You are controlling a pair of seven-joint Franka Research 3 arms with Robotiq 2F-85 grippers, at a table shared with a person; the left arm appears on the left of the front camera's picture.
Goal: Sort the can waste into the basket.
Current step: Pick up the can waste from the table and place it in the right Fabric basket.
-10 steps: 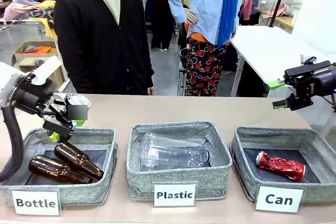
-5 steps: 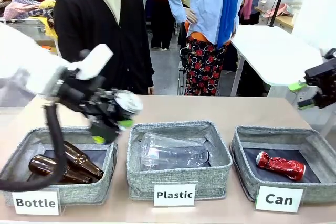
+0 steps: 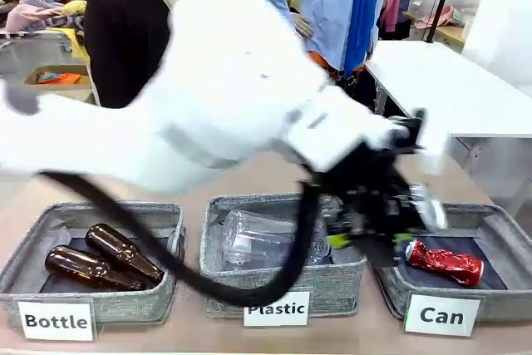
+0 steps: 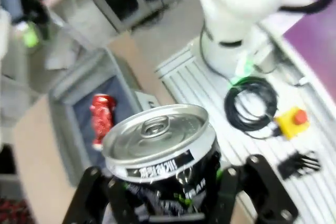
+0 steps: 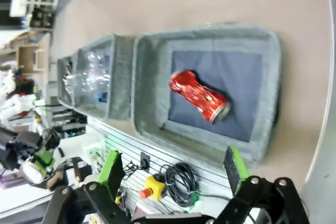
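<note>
Now, on the left of the tabletop [image 3: 249, 174] stands the grey basket labelled "Bottle" [image 3: 91, 293], with two brown glass bottles [image 3: 104, 258] lying in it. Beside it, in the middle, the basket labelled "Plastic" [image 3: 278, 284] holds a clear plastic bottle [image 3: 258, 240]. The big white left arm [image 3: 216, 89] reaches across the middle, and its left claw [image 3: 378, 222] is above the gap between the "Plastic" basket and the "Can" basket [image 3: 499, 288]. In the left wrist view this claw is closed around the black can [image 4: 163, 163], whose silver top faces the camera; the green pads press on both sides of it. On the far right, the "Can" basket has the red wrinkly can [image 3: 443, 262] lying on its dark lining. In the right wrist view the right claw [image 5: 176, 169] is wide and holds nothing; it hangs off to the right of the "Can" basket, and the red can lies tilted below. A person in a black cardigan [image 3: 125, 39] stands behind the tabletop.
</note>
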